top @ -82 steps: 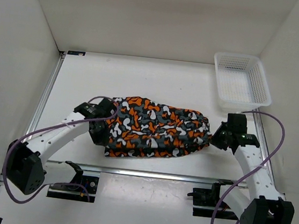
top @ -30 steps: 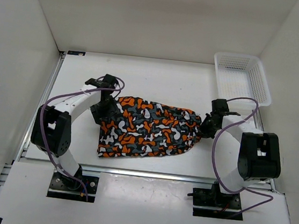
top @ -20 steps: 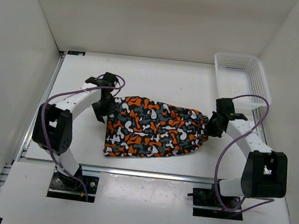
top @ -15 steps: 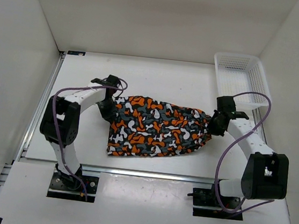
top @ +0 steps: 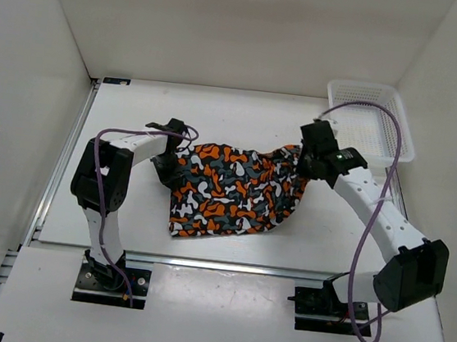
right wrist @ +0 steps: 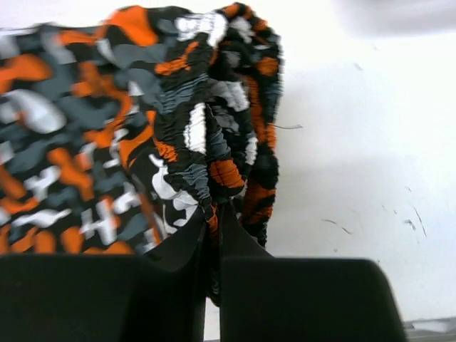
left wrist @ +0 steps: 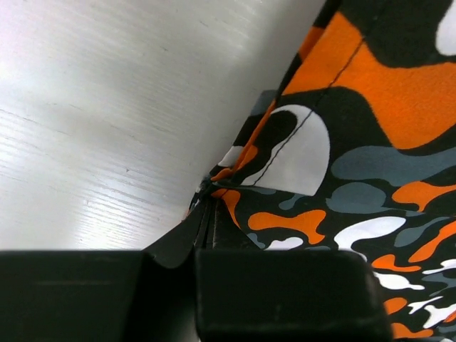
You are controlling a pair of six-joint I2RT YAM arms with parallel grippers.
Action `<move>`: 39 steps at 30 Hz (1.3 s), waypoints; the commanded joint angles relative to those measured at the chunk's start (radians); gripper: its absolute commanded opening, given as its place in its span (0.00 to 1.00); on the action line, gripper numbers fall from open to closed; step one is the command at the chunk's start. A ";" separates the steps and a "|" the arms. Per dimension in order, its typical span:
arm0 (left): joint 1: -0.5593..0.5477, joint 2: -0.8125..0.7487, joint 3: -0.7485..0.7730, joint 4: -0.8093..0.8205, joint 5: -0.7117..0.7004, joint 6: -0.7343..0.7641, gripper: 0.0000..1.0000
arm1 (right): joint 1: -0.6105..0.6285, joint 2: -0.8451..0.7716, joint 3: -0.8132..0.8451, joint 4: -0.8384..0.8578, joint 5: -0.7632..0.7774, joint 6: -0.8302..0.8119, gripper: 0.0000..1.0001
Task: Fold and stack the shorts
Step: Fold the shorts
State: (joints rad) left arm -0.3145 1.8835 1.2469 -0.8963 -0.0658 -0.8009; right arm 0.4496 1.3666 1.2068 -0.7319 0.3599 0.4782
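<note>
The camouflage shorts (top: 234,190) lie in the middle of the white table, orange, black, grey and white. My left gripper (top: 165,166) is shut on their left edge; the left wrist view shows the cloth hem (left wrist: 299,142) pinched between the black fingers (left wrist: 206,214). My right gripper (top: 303,165) is shut on the gathered elastic waistband (right wrist: 206,157) at the right end and holds it lifted over the shorts, so the right side bunches up. The shorts fill the left part of the right wrist view (right wrist: 85,121).
A white mesh basket (top: 370,125) stands at the back right corner of the table. White walls close the back and both sides. A metal rail (top: 226,263) runs along the table's near edge.
My right gripper has carried the waistband up and leftward over the shorts, shortening and bunching the cloth. My left gripper has stayed at the left edge, shifting down and toward the back of the table.
</note>
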 commanded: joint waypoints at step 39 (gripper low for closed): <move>0.279 -0.348 0.129 -0.171 0.146 0.166 0.49 | 0.627 0.789 0.924 -0.012 -0.127 -0.076 0.58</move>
State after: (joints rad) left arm -0.0738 1.5867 1.3605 -1.0100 0.0647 -0.6571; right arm 1.0756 2.1857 2.0853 -0.7876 0.3454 0.4175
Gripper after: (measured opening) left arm 0.486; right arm 0.548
